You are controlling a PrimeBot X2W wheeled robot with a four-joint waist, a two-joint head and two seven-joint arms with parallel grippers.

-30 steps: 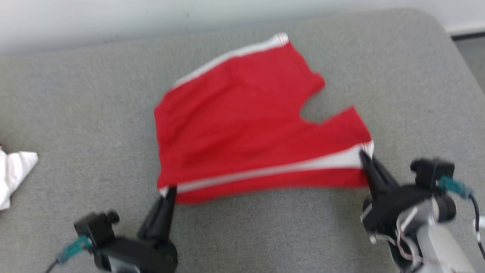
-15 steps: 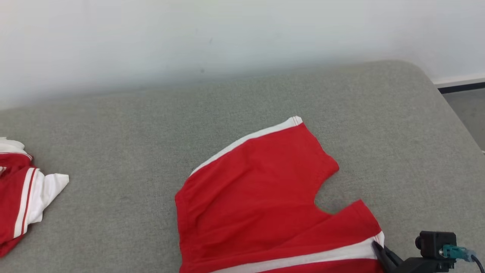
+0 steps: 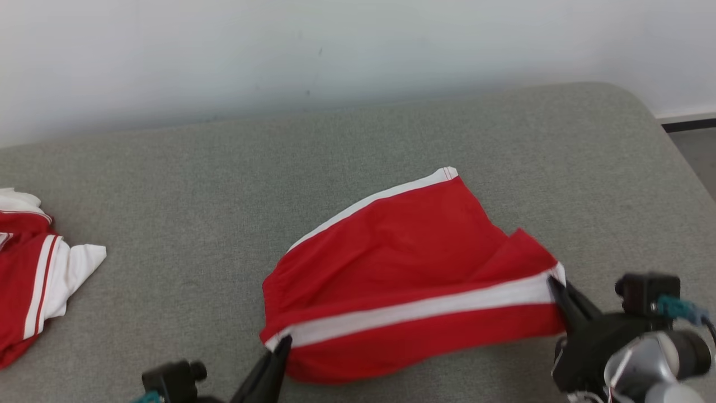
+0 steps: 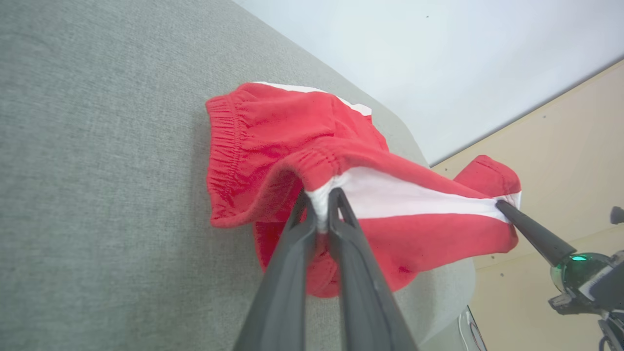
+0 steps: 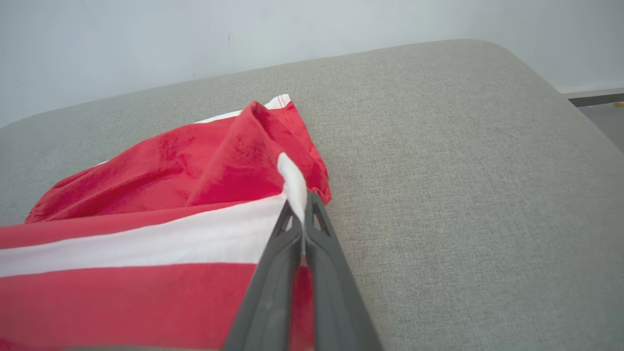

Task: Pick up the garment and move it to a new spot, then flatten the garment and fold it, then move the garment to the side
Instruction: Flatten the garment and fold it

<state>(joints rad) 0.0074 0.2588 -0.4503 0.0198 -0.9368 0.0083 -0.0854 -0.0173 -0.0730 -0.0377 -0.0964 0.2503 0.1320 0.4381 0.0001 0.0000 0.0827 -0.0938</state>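
Red garment (image 3: 414, 268), one, clamped by two: left tool (image 3: 281, 346), right tool (image 3: 555, 284).

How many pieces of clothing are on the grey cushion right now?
2. The red shorts are in the middle, held by the left claw and right claw. A red-and-white garment sits at the left edge, cut off; more may be hidden there.
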